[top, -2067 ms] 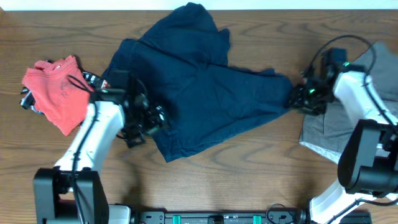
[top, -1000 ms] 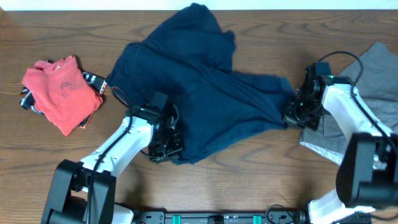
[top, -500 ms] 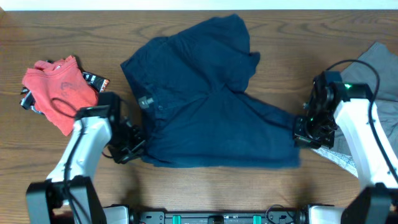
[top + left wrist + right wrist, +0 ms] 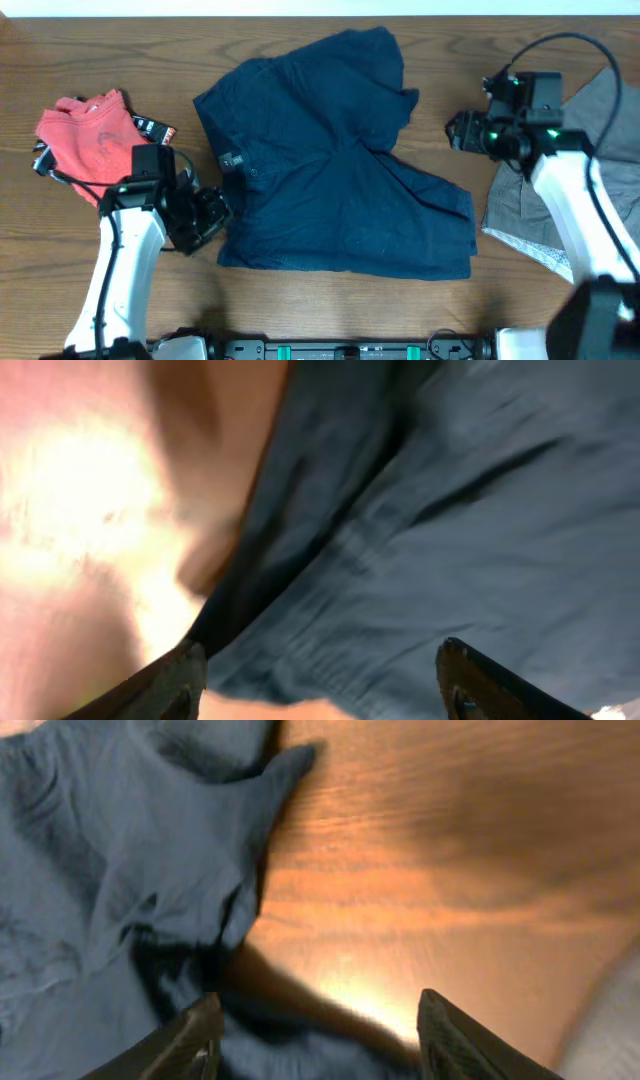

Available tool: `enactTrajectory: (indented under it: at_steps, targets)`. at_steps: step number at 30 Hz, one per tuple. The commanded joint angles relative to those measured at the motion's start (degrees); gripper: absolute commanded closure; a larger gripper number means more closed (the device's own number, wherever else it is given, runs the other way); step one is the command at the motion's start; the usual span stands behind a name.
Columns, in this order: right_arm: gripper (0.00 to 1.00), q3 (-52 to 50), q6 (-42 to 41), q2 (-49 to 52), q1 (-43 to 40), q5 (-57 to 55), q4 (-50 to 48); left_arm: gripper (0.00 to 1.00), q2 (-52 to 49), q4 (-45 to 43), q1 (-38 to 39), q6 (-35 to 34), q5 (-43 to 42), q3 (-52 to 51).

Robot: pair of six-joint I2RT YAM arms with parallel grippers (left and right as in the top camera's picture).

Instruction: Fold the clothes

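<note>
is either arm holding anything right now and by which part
Nothing is held. The left fingers stand apart at the edge of the navy shorts; the right fingers stand apart over the table.

Navy shorts (image 4: 330, 180) fill the tabletop's (image 4: 300, 310) middle, nearly to the far edge. A red tee (image 4: 90, 145) blocks the left edge, grey shorts (image 4: 612, 110) the right edge. Bare wood lies open along the near edge below the navy shorts — and in the gap between navy and grey shorts, where the right claw (image 4: 455, 130) hangs.

Shorts: two pairs. Navy shorts (image 4: 340, 190) centre, grey shorts (image 4: 622, 125) to their right. Tops: one coral-red tee (image 4: 90, 145), left of the navy shorts.
</note>
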State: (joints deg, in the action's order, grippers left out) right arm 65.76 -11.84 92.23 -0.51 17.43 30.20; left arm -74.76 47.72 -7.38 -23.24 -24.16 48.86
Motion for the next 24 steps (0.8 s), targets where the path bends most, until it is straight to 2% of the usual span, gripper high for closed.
enactTrajectory:
  at_steps: [1, 8, 15, 18, 19, 20, 21, 24]
  targets:
    - [0.42, 0.3, -0.2, 6.5, 1.0, 7.7, -5.6, 0.25, 2.2, -4.0, 1.0, 0.7, -1.6, 1.9]
    - [0.37, 0.3, -8.9, 20.0, 1.6, 17.9, -26.4, 0.26, -0.7, -14.2, 8.9, 0.7, 1.0, 1.9]
    - [0.43, 0.3, -18.5, 28.1, 3.5, 20.6, -44.0, 0.26, -9.1, -19.0, 15.2, 0.7, 7.6, 1.9]
    - [0.58, 0.3, -20.6, 29.7, 4.5, 20.5, -47.3, 0.26, -13.0, -21.0, 15.8, 0.7, 8.4, 1.9]
    - [0.70, 0.3, -20.7, 29.9, 4.8, 20.5, -47.5, 0.26, -14.1, -21.7, 15.8, 0.7, 8.4, 1.9]
    - [0.88, 0.3, -20.7, 30.0, 5.1, 20.0, -47.5, 0.26, -15.2, -22.3, 15.8, 0.7, 8.4, 1.9]
    - [0.99, 0.3, -20.7, 29.9, 5.2, 20.1, -47.6, 0.26, -16.4, -22.8, 15.8, 0.7, 8.4, 1.9]
    - [0.99, 1.8, -20.1, 29.4, 4.6, 22.9, -47.6, 0.26, -19.3, -23.6, 15.8, 0.7, 8.4, 1.9]
